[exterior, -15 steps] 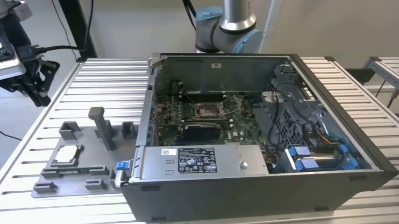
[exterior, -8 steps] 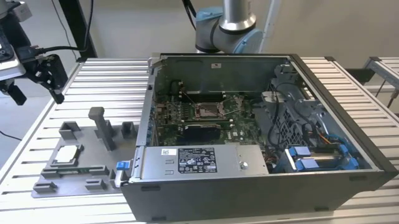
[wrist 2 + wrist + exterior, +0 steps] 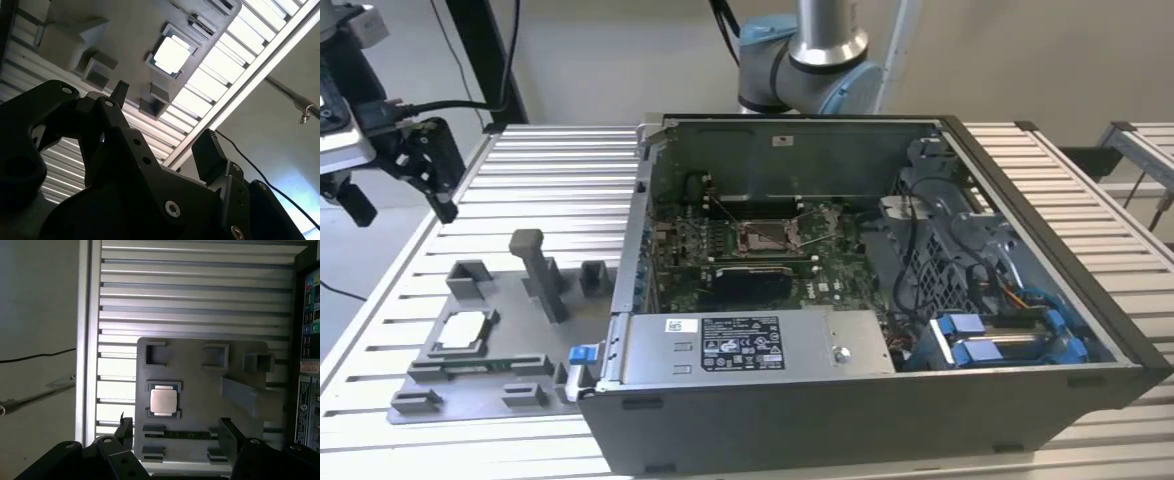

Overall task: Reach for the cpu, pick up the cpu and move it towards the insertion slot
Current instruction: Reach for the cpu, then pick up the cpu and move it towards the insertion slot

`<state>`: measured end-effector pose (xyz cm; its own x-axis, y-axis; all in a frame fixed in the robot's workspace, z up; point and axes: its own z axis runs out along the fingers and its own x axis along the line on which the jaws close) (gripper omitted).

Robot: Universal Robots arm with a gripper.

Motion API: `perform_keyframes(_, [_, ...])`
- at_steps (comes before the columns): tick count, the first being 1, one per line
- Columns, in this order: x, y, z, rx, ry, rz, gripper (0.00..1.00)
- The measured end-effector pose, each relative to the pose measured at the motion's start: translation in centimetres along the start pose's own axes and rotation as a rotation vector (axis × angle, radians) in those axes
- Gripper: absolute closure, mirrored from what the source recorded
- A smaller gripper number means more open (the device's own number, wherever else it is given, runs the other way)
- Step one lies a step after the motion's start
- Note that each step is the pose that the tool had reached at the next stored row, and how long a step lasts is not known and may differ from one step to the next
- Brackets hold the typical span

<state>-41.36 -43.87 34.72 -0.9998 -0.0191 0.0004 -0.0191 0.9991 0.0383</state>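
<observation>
Right, exterior view: I see gripper (image 3: 400, 212) at exterior view's left, fingers spread wide, holding nothing. cpu (image 3: 464, 331) sits in grey fixture (image 3: 514, 350) on slatted table (image 3: 560, 170), well apart from insertion slot (image 3: 765, 236) inside open computer case (image 3: 881, 410). First wrist view: cpu lies ahead of both fingertips (image 3: 126, 427), untouched. Second wrist view: cpu beyond open fingers, apart from them.

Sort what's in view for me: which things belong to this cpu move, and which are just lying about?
Part of the job: cpu, seated in the grey fixture; insertion slot, on the green board inside the case; gripper, open, empty, apart from the cpu.
Lying about: grey post; silver box at the case front; blue brackets; slatted table.
</observation>
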Motion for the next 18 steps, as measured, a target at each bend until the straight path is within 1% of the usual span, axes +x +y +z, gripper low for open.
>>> perform_keyframes(10, [0.19,-0.1,1.35,0.0,0.0,0.0,0.0])
perform_keyframes(18, [0.21,-0.6,2.34,0.0001,0.0002,0.0,0.0])
